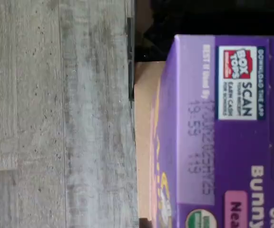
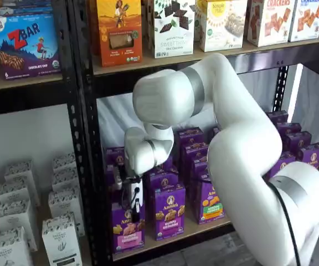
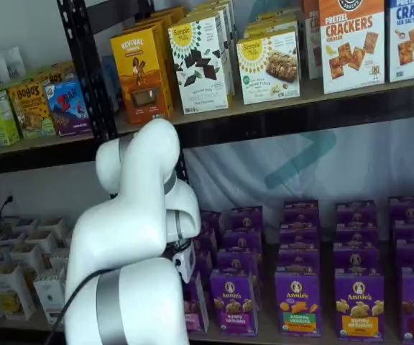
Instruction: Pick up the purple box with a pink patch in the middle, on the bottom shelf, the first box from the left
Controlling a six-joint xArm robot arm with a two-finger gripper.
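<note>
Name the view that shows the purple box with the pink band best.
A shelf view: the purple box shows its front and pink band. The wrist view gives only its top; in a shelf view the arm hides most of it.

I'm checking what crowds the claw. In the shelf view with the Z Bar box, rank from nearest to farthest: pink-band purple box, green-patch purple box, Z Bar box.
From the claw:
1. Pink-band purple box, directly below.
2. Green-patch purple box, same shelf, further right.
3. Z Bar box, upper shelf, far left.

A mock shop; black metal racks (image 2: 82,138) across the frame hold rows of snack cartons (image 3: 268,65); a robot arm (image 2: 226,127) at centre.
</note>
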